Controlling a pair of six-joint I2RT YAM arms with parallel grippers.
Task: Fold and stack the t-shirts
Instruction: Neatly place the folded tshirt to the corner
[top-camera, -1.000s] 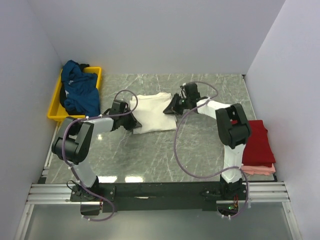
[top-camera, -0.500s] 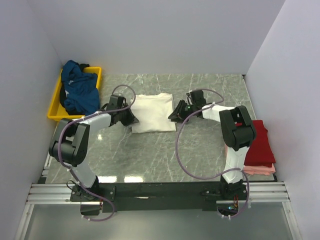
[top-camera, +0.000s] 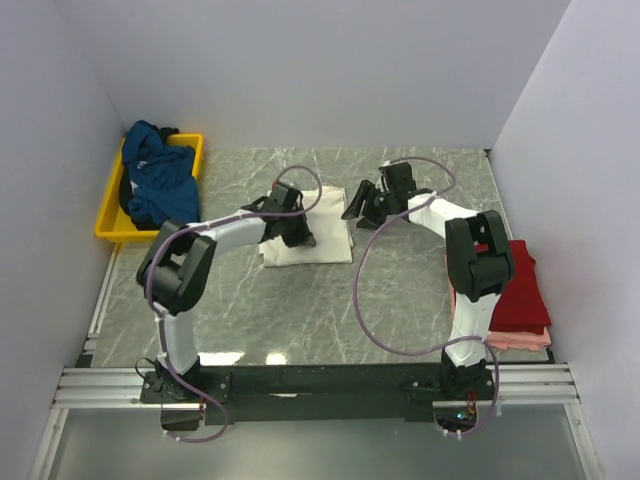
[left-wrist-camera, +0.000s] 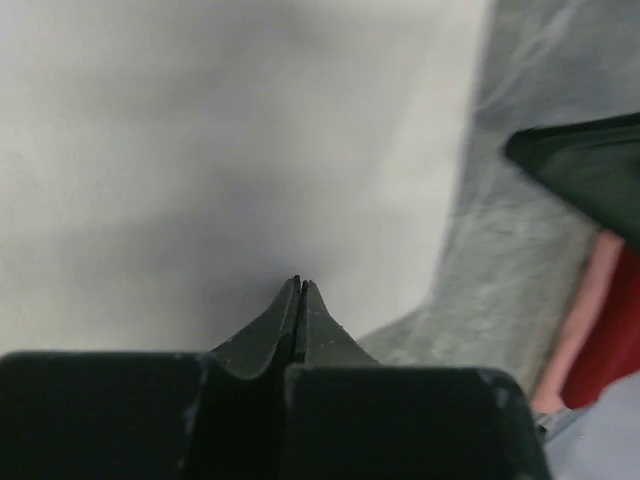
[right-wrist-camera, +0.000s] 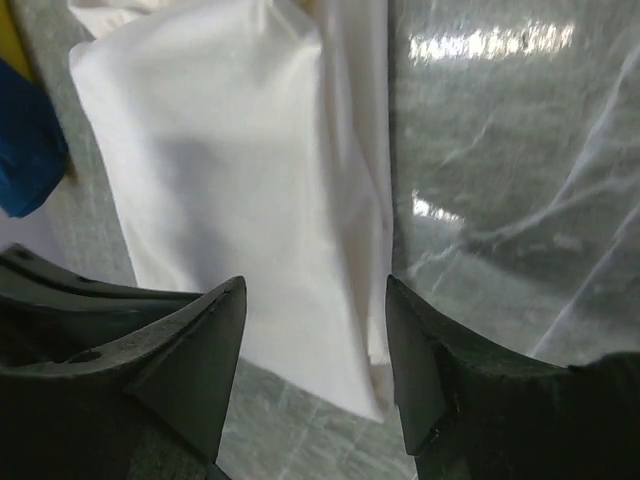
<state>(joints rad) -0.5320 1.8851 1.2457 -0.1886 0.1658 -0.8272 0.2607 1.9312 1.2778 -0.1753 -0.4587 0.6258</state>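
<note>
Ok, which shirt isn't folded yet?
The dark teal-blue shirt, crumpled in the yellow tray at far left. The cream-white shirt lies folded mid-table; the red shirt sits folded on the pink shirt at right.

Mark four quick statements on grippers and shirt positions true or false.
1. The left gripper is shut, over the cream-white shirt. True.
2. The right gripper clamps the cream-white shirt. False: its jaws stand open above the shirt's edge.
3. The dark blue shirt lies in the yellow tray. True.
4. The red shirt lies under the pink shirt. False: the red one is on top.
</note>
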